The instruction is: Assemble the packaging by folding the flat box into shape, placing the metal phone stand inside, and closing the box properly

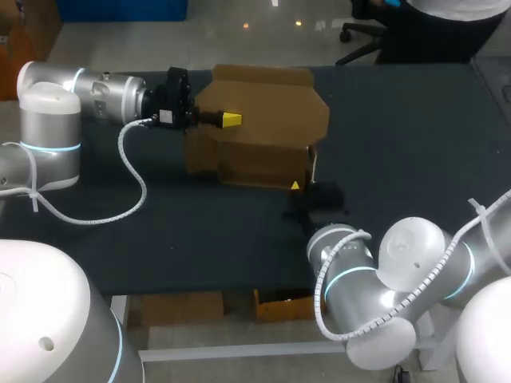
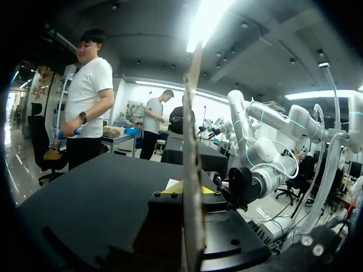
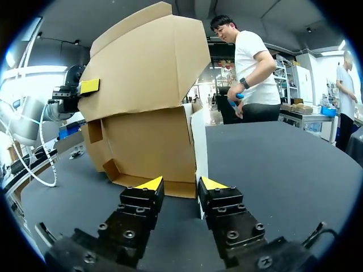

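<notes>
The dark surface (image 1: pixel 399 159) carries one brown cardboard box (image 1: pixel 263 155), which is partly opened into shape and stands on its side. Its open mouth is turned to the right fingers (image 3: pixel 150 183).

The left arm comes in from the side, and the left fingers (image 1: pixel 231 120) are clenched on the large upper flap (image 3: pixel 147 62) of the box. In the left wrist view this flap passes edge-on between them, and one yellow tip lies flat against each face of the cardboard. The flap is lifted and leans over the box body under it.

The right fingers are low, close to the surface, at the near corner of the box. They are released, with a clear gap between the two yellow tips. The narrow side flap (image 3: pixel 198 141), pale on its inner face, stands upright just ahead of them and comes down close to the inner side of one finger. It cannot be told whether it touches that finger. The bottom panel of the box lies directly ahead of only the left one of the two tips.
</notes>
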